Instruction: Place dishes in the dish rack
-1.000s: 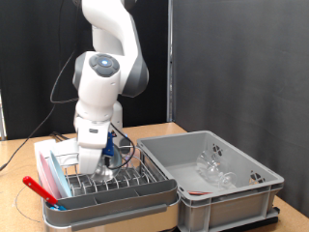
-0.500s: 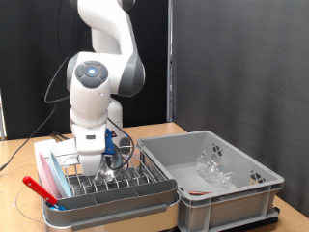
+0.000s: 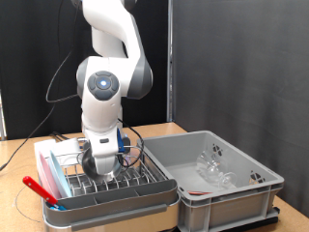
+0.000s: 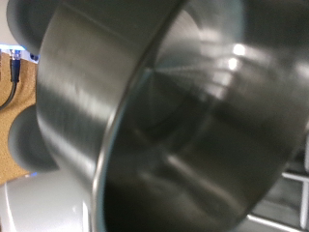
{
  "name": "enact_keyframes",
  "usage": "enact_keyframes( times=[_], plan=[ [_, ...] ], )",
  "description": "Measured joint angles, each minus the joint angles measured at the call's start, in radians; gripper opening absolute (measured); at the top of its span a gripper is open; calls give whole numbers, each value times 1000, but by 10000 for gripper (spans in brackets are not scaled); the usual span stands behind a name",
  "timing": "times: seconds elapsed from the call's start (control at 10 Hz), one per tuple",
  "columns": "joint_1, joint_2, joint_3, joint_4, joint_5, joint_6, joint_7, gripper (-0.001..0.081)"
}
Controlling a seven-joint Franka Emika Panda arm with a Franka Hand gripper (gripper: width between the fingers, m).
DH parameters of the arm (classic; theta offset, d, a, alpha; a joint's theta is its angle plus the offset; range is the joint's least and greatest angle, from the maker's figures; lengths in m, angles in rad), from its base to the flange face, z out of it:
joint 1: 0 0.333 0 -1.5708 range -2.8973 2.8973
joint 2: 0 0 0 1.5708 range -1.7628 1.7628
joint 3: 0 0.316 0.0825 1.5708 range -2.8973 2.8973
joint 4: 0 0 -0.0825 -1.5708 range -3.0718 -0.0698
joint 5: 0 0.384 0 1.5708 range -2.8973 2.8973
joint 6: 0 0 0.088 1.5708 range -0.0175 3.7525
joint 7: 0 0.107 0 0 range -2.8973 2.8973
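Steel bowl: it fills nearly all my wrist view, right up against the fingers. In the exterior view I read the dark rounded shape under the hand as this same bowl, low over the dish rack.
Fingers: I cannot tell whether they are wide, narrow or clamped on the bowl. The bowl blocks the wrist view, and from outside the white hand stands out against the darker bowl but does not show how the fingers are set.
Handling, bowl: I judge it light, rigid and not fragile, but the polished wall looks slippery. The thin rim is the place to pinch, one finger inside and one outside.
Handling, glass pieces: clear, lying in the grey bin, well apart from the fingers. I would treat them as brittle and slick, and hard to see against the bin.
Rack: wire prongs in a grey tray on the table. A round bowl may rock between prongs, in my judgement.
Red utensil: lies at the rack's edge, off to the side of the fingers towards the exterior view's left.
Hidden: the fingertips, any contact between bowl and prongs, and the number of glass pieces.
Found: I see a light-blue plate in the exterior view.
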Motion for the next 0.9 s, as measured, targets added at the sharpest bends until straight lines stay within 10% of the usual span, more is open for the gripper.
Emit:
enact_keyframes(
  times=[0.5,0.9],
  plan=[
    [0,-19,5,-54,-20,187,95,805],
    [-1,10,5,46,-17,309,193,805]
  ],
)
